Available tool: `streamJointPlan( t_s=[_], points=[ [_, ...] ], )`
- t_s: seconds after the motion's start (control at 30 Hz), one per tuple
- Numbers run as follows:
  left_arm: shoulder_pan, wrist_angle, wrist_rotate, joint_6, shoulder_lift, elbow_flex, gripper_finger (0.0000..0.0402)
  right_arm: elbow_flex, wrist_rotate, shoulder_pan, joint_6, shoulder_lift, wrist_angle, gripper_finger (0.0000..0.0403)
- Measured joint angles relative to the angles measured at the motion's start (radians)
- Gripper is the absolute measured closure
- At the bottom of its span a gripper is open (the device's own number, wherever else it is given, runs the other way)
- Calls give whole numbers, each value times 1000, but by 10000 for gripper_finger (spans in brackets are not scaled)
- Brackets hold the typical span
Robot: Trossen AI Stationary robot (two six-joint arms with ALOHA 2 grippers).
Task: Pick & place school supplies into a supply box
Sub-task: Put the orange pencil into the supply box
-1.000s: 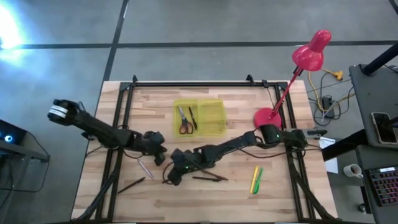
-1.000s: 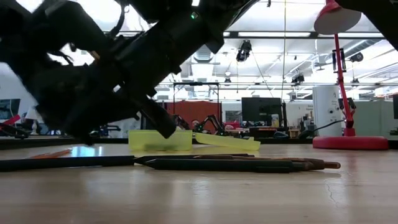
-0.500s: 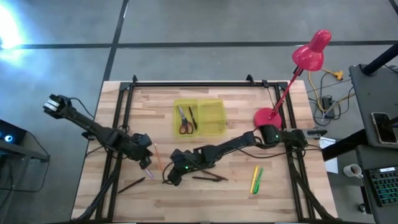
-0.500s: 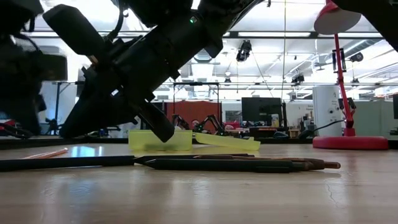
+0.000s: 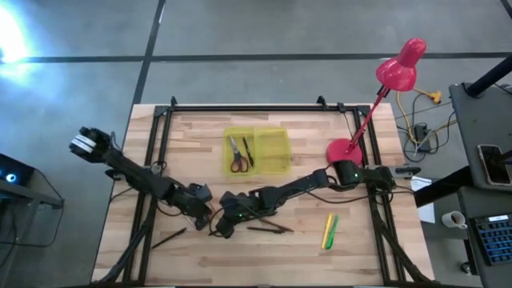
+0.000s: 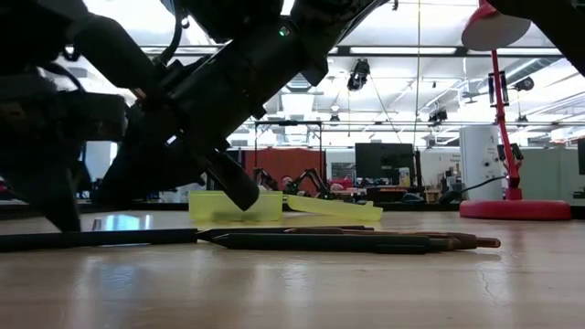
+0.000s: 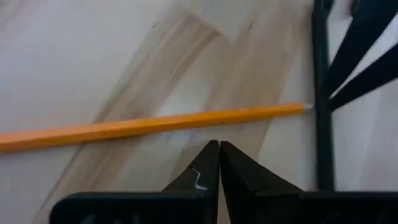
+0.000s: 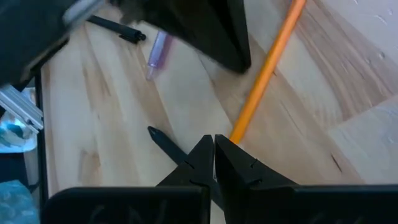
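My left gripper (image 7: 219, 149) has its fingers pressed together on nothing, tips just short of the orange pencil (image 7: 155, 125) on the table (image 5: 360, 248). Since half a second ago it has swung back in beside my right gripper (image 8: 213, 144), whose fingers are also together and empty, touching that pencil's end. The yellow box (image 5: 257, 151) sits open farther back, scissors (image 5: 237, 155) and a dark pen (image 5: 248, 152) inside. The two markers (image 5: 329, 230) lie apart to the right.
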State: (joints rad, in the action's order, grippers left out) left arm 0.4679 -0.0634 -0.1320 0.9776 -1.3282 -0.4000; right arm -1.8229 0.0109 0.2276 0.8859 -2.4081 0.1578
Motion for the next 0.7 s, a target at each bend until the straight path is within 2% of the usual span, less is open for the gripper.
streamJointPlan(
  t_s=[0.1,0.23,0.43,0.7],
  points=[
    [3,-5,-4,-37,-73,-71,402,0,0,0,-7,0,28,394],
    [3,-86,-6,-84,-102,-142,402,0,-15,2,-36,0,62,394],
    [3,-127,-18,-96,-42,-151,402,0,-19,26,-58,2,145,394],
    [3,-144,-43,-78,60,-106,402,0,9,60,-42,2,154,394]
  ],
)
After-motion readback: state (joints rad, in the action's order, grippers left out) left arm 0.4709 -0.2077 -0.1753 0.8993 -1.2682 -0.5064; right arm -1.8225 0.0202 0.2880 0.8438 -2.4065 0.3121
